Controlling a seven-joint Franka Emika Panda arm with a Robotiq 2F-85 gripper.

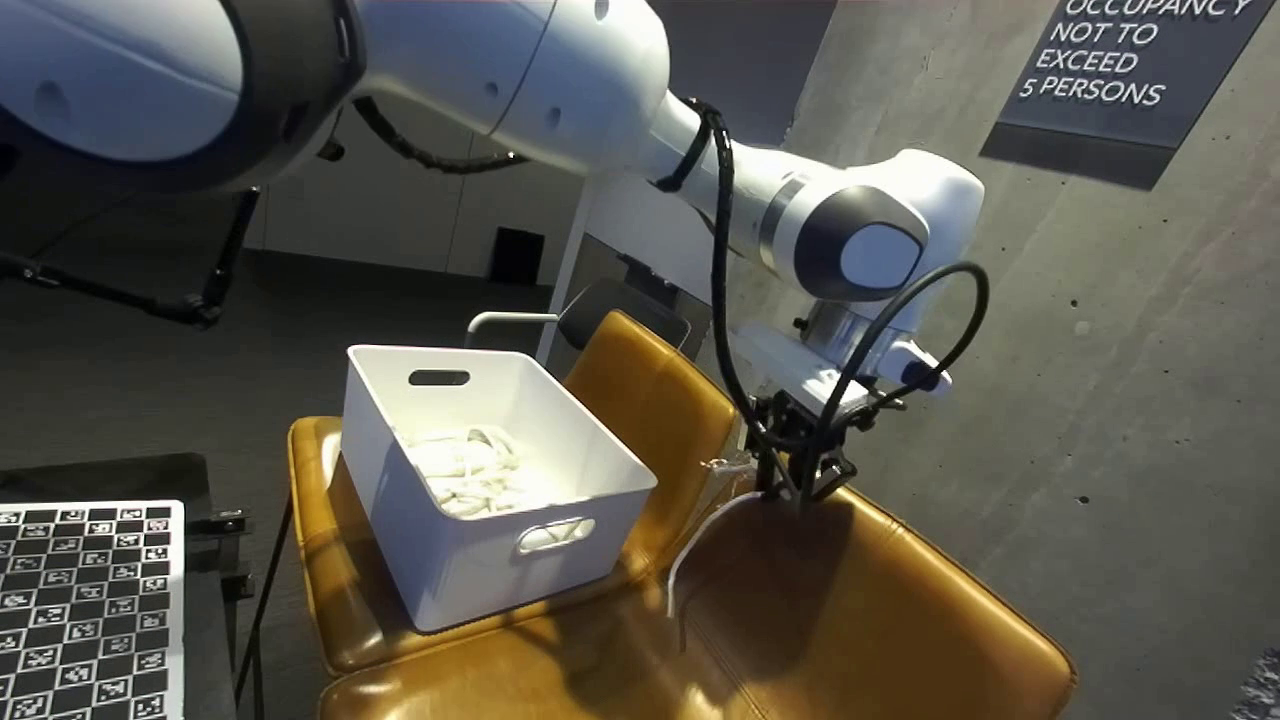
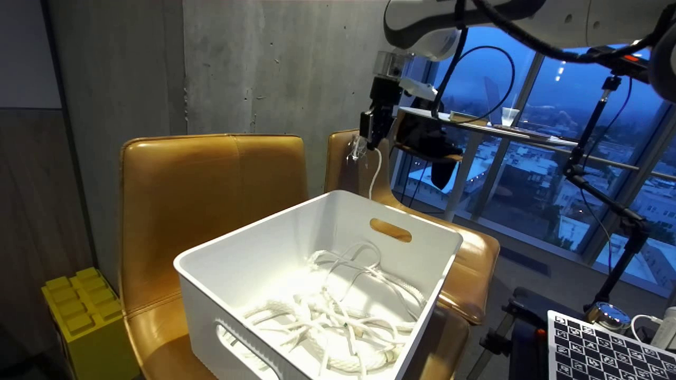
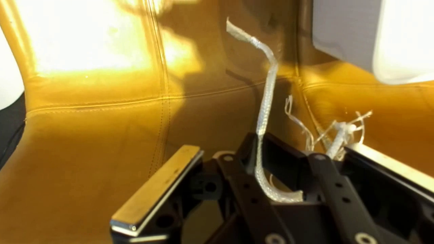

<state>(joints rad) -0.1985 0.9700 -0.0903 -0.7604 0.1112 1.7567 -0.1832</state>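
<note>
Gripper (image 3: 259, 139) closed narrow, pinching white rope (image 3: 267, 98); one end dangles below, over tan leather chair (image 1: 920, 610), other end curls up inside gripper. Frayed strands (image 3: 343, 132) stick out just beside; whether same rope, cannot tell. Nearby, white bin (image 1: 480, 580) on neighbouring chair (image 2: 211, 184), tangled heap of pale cord (image 2: 343, 319) inside. Yellow box (image 2: 100, 343) beside neighbouring chair. Behind both chairs, concrete wall (image 2: 285, 79).

White braided rope (image 3: 267, 103), pinched midway, snakes down just right of centre in the wrist view, bottom end curled rightward!
</note>
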